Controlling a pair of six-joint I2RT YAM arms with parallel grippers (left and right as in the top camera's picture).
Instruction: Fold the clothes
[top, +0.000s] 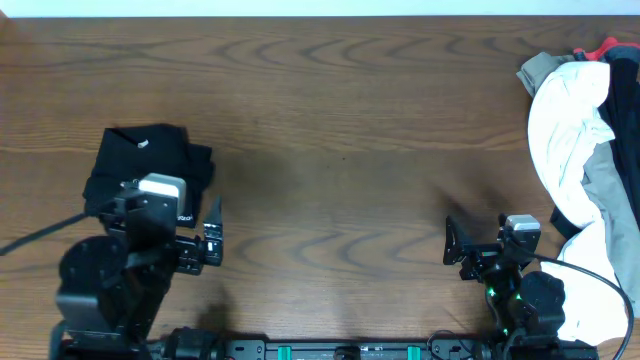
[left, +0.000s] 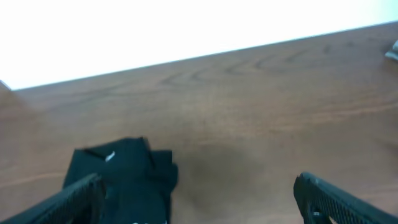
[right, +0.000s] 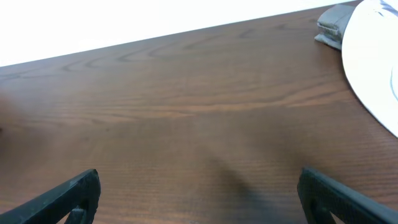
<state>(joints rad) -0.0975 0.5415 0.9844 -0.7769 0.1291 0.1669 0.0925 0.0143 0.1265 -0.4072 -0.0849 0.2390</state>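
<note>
Brown wood-grain table (top: 350, 120): the black soft-fabric shirt (top: 150, 160) lies bunched compactly at the frame's left.
Your left gripper (left: 199, 206) and right gripper (right: 199, 199) both gape wide, holding nothing.

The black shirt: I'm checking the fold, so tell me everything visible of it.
The black shirt lies folded into a soft, roughly square bundle on the wooden table, at its left side. A small white mark shows near its far edge. The open left gripper hangs over its near edge; it is not touching the shirt.
</note>
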